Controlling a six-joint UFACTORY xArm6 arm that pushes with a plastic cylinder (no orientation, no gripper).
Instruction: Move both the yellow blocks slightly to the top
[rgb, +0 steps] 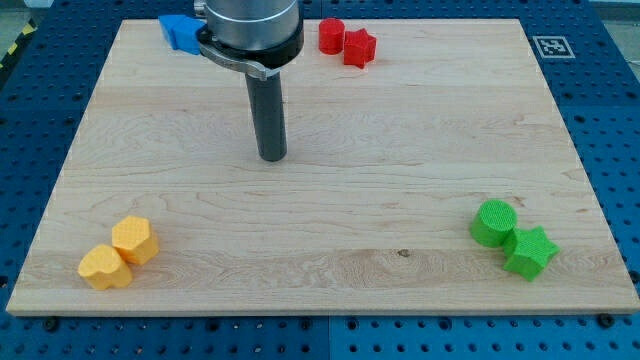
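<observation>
Two yellow blocks lie touching at the board's bottom left: a yellow hexagon-like block and, down-left of it, a yellow heart-like block. My tip stands on the board above the middle, well up and to the right of both yellow blocks, touching no block.
Blue blocks lie at the top left, partly behind the arm. A red cylinder and a red star touch at the top. A green cylinder and a green star touch at the bottom right. The wooden board ends close to them.
</observation>
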